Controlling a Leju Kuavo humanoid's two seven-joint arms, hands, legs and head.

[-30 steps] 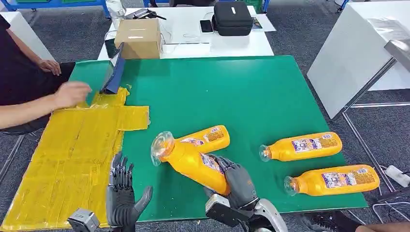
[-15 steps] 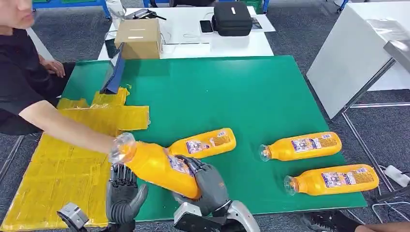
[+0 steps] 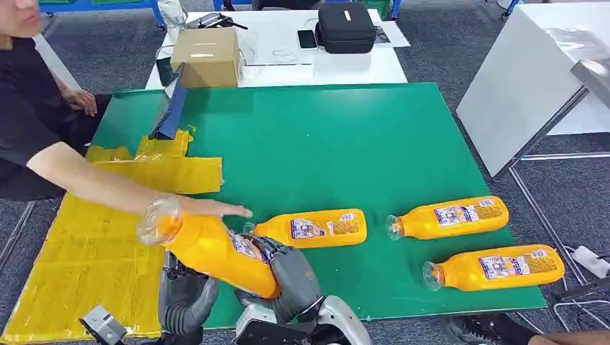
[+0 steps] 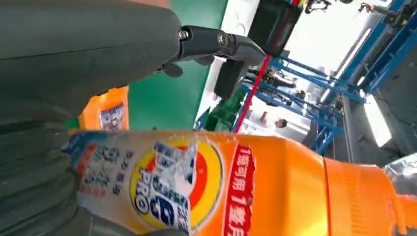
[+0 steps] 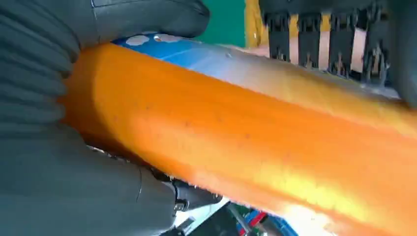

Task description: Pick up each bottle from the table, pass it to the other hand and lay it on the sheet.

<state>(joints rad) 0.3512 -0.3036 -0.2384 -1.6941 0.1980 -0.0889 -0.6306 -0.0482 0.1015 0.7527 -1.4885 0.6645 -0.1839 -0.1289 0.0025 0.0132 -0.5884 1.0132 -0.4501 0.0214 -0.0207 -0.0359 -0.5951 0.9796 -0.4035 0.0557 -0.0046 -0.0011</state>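
The right hand (image 3: 284,277) grips an orange bottle (image 3: 212,248) around its base end and holds it up off the green table (image 3: 324,144), tilted, with the clear cap (image 3: 155,219) pointing out over the edge of the yellow sheet (image 3: 93,244). The left hand (image 3: 183,295) sits directly underneath the bottle's body, near the table's front edge. In the left wrist view the bottle's label lies right against that hand's grey cover, with a jointed finger arching over the top, but I cannot tell whether the fingers have actually closed on it. In the right wrist view the right hand's thumb (image 5: 147,17) wraps over the orange body.

Three more bottles lie on their sides on the table: one (image 3: 309,228) just beyond the right hand, one (image 3: 446,217) further right, and one (image 3: 493,267) near the front right corner.

A person in a black top sits at the left side and reaches an arm (image 3: 93,180) across the sheet, the hand (image 3: 219,209) held out flat close to the lifted bottle and the nearest lying one.

Beyond the green table stands a white table (image 3: 360,65) with a cardboard box (image 3: 205,56) and a black case (image 3: 345,25).
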